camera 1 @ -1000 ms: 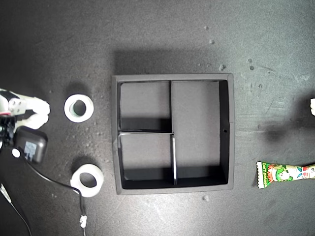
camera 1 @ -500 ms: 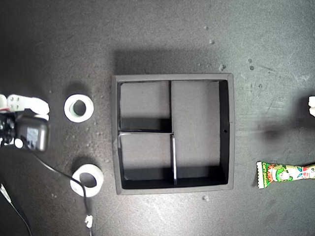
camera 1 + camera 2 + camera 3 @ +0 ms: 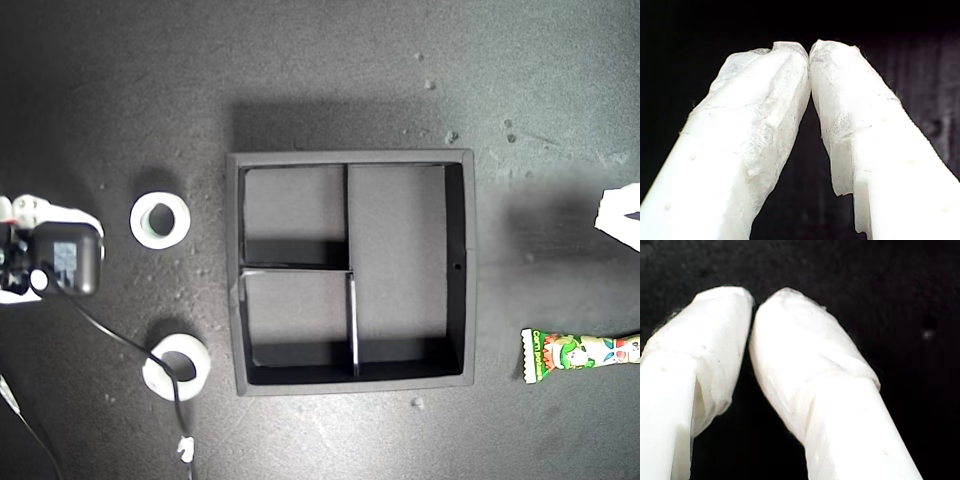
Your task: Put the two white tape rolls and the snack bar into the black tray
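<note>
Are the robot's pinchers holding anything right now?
No. My first gripper and my second gripper are both closed on nothing. Both tape rolls and the snack bar lie untouched on the table.

matt black tray [image 3: 459,185], glossy snack bar [image 3: 580,352] wrapper (crimped), speckled matt table [image 3: 330,70]

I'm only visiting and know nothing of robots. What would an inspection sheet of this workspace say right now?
Surface: dark mat, scattered pale crumbs.
Job's things: black tray with all compartments empty; two white tape rolls off the tray's side toward the exterior view's left; snack bar at that view's right edge.
Clutter: nothing seen.
Grippers: my first gripper and my second gripper, jaws closed, empty.
Cables: black cable crossing one roll.
Surroundings: nothing seen.
</note>
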Robot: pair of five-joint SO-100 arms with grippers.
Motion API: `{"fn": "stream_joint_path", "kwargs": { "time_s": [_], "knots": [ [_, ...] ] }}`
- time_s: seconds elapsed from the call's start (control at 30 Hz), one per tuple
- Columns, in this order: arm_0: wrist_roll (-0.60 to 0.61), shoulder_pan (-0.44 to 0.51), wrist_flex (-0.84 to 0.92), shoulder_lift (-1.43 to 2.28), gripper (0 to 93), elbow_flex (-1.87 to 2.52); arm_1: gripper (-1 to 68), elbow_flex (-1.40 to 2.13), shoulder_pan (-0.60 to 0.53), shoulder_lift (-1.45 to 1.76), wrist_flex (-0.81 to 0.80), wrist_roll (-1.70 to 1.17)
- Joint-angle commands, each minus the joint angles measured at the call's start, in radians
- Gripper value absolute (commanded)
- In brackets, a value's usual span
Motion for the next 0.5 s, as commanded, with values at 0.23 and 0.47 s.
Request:
{"fn": "stream_joint_path", "kwargs": {
  "time_s": [0.23,0.47],
  "knots": [
    [0.183,-0.026,-0.166,0.048,12.7,0.043,-0.4,0.012,-0.067,0.008,0.066,0.1],
    [0.341,-0.04,-0.227,0.049,11.0,-0.069,-0.2,-0.006,-0.121,0.008,-0.011,-0.044]
  ]
}}
